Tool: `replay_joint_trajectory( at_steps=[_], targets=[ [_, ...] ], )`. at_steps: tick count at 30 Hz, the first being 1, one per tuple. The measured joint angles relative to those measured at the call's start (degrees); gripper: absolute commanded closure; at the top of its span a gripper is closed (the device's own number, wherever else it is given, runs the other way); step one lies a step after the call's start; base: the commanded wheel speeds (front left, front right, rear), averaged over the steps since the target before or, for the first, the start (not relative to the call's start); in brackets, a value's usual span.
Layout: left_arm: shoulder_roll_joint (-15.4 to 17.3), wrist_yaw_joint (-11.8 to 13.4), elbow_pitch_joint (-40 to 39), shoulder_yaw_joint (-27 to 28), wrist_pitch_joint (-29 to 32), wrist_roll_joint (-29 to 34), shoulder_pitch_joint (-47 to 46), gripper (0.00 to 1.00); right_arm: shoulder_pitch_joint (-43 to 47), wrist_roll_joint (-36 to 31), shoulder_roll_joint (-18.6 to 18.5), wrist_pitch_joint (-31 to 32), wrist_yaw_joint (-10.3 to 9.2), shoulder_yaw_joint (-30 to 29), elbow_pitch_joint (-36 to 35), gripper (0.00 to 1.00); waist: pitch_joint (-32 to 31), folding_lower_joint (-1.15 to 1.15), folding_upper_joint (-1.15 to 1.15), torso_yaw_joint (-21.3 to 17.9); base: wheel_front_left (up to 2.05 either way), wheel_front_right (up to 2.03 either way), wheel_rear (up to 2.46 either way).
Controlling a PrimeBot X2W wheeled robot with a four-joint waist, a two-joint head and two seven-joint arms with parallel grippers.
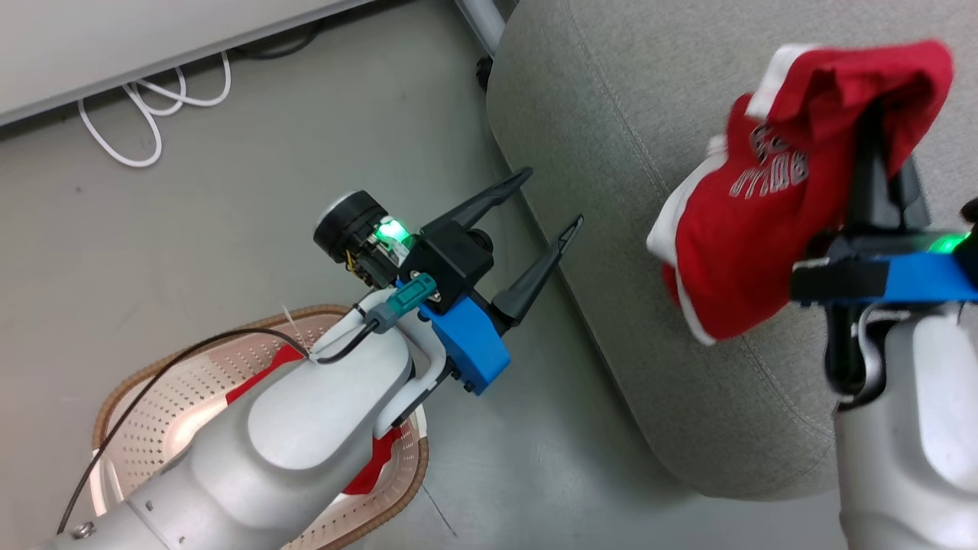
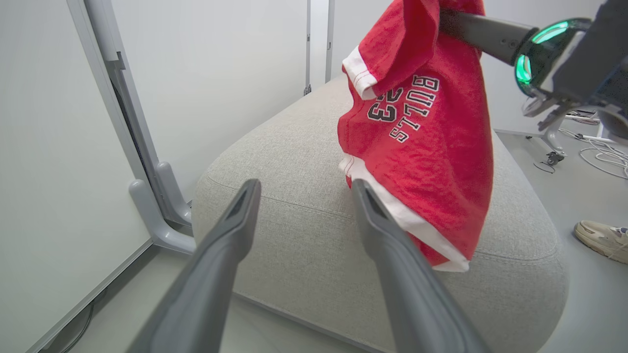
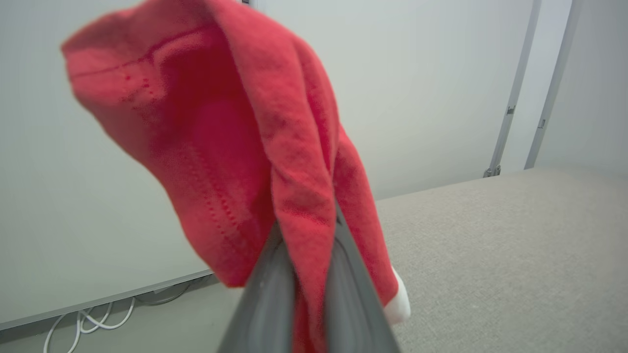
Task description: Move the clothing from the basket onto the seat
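Right gripper clamps a garment above the seat; lower it well inside the edge before releasing. Left gripper gapes empty.

Head looks down — both wrists face seat.

Bright, even light, faint shadows; the soft red fabric garment is blurred, the grey upholstered seat beside it sharper.

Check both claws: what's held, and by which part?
Right claw pinches the red garment by a bunched fold, the rest hanging. Left claw is open, holding nothing.
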Motion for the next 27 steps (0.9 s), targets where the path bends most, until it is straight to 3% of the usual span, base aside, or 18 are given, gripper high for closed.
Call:
replay_joint_trajectory(
  at_steps=[5, 17, 27],
  targets=[
    [1.20, 0.45, -1.44, 0.22, 0.93, 0.25, -1.58, 0.00, -6.53, -1.96, -0.78, 0.00, 0.00, -2.96, -2.57, 1.00, 2.98, 0.00, 0.00, 0.25, 0.00, 0.00, 0.00],
    [3.98, 0.92, -6.01, 0.20, 3.11, 3.15, -7.47, 0.00, -22.52, -1.70, -12.00, -0.01, 0.00, -15.22, -4.17, 1.00, 13.59, 0.01, 0.00, 1.29, 0.00, 0.00, 0.00],
    [4.81, 0.91, -7.95, -0.34, 4.13, 4.41, -10.06, 0.00, -25.46, -1.53, -17.07, -0.01, 0.00, -20.41, 8.25, 1.00, 20.47, 0.01, 0.00, 2.56, 0.00, 0.00, 0.00]
  ],
)
